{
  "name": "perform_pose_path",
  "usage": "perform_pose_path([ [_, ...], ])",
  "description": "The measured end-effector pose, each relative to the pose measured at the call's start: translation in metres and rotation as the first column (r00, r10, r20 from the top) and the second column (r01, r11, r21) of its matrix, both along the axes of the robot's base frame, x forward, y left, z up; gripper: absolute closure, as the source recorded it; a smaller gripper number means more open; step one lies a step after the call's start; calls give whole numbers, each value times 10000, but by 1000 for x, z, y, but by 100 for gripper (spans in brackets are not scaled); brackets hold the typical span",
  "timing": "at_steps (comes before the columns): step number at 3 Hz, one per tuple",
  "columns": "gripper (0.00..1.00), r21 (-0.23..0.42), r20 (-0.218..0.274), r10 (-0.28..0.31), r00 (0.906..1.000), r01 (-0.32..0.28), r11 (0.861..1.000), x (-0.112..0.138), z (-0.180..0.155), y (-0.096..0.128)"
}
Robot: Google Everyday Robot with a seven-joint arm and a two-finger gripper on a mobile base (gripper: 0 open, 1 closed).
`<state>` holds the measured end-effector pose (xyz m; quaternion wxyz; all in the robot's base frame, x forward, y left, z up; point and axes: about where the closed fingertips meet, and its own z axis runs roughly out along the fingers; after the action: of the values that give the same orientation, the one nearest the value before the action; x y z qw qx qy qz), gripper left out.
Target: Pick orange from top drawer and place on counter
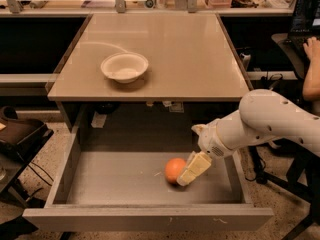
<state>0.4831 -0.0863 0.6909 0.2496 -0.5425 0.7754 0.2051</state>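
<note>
The orange (174,169) lies on the grey bottom of the open top drawer (115,184), right of its middle. My gripper (188,174) reaches down into the drawer from the right on the white arm (265,121) and sits against the orange's right side, partly covering it. The beige counter (185,49) spans the space above the drawer.
A white bowl (124,66) stands on the counter at the left. The drawer's front panel (150,219) is nearest the camera. A person's arm at a laptop (312,59) shows at the far right. A black chair (20,134) stands left of the drawer.
</note>
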Motion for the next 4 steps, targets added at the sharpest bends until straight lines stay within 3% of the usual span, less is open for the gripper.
perform_pose_path([
  [1, 0, -289, 212, -543, 9983, 549, 9981, 7, -13, 5],
  [2, 0, -118, 558, -1213, 9911, 1221, 9924, 21, -14, 6],
  [3, 0, -124, 583, -1181, 9913, 1190, 9928, 22, -14, 6],
  [4, 0, -152, 187, -1239, 9921, 1242, 9921, 18, -48, 5],
])
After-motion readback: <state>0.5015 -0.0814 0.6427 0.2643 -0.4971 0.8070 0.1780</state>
